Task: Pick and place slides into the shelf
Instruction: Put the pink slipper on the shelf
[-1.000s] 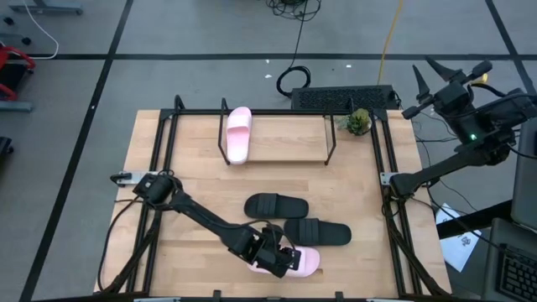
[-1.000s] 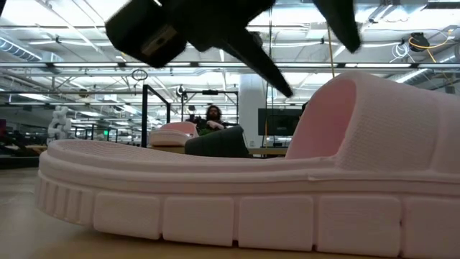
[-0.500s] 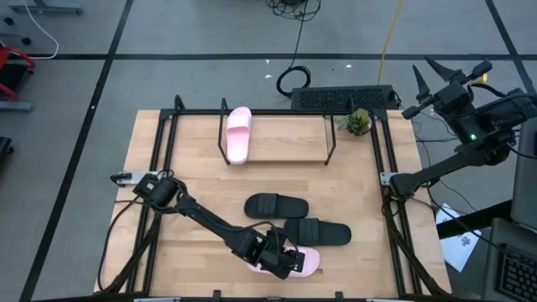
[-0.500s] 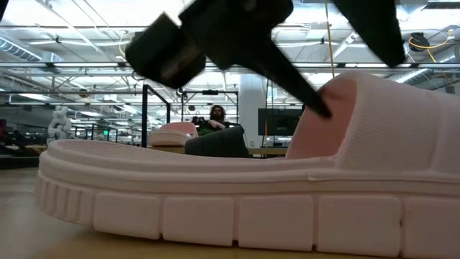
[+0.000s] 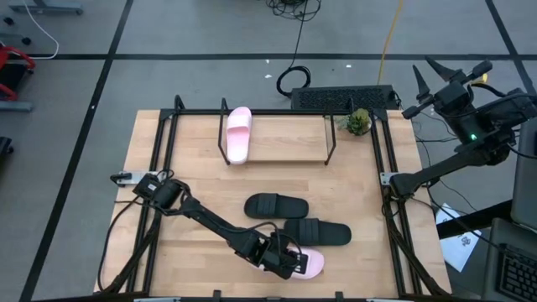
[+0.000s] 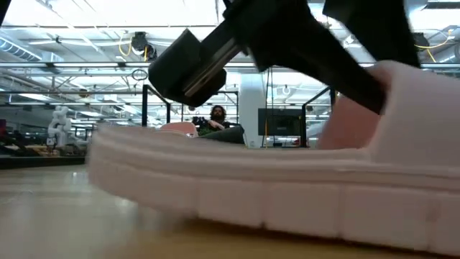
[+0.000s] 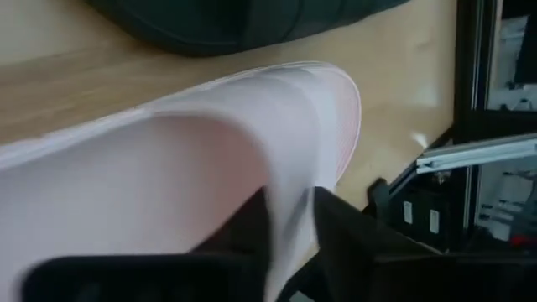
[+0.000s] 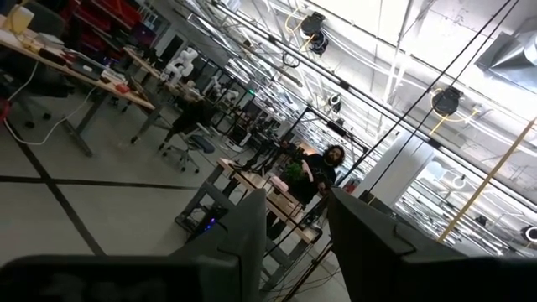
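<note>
A pale pink slide (image 5: 312,265) lies near the table's near edge, with my left gripper (image 5: 289,262) shut on its strap (image 6: 410,108). Two black slides (image 5: 275,205) (image 5: 319,231) lie sole-down just beyond it. Another pink slide (image 5: 238,134) rests on the shelf's wood board (image 5: 285,149), at its left end. My right gripper (image 5: 430,71) is held high off the table's far right corner, open, with nothing between its fingers (image 8: 252,226). My left gripper pinches the strap's rear edge (image 7: 289,197) between its two fingers, one finger (image 6: 345,75) inside under the strap and one above it. The fingers slant down from the table's left, along the slide. The sole's heel end is tipped up off the table.
The shelf's black rod frame (image 5: 329,134) stands on the far half of the table. A small green plant (image 5: 358,122) sits at the far right corner. Black rails (image 5: 393,210) run along both table sides. A person (image 6: 213,119) sits far behind.
My left gripper has sunk and pushed toward the strap, one finger going in under it, and has shut on the strap's edge. The pink slide has slid a little toward the table's right edge.
</note>
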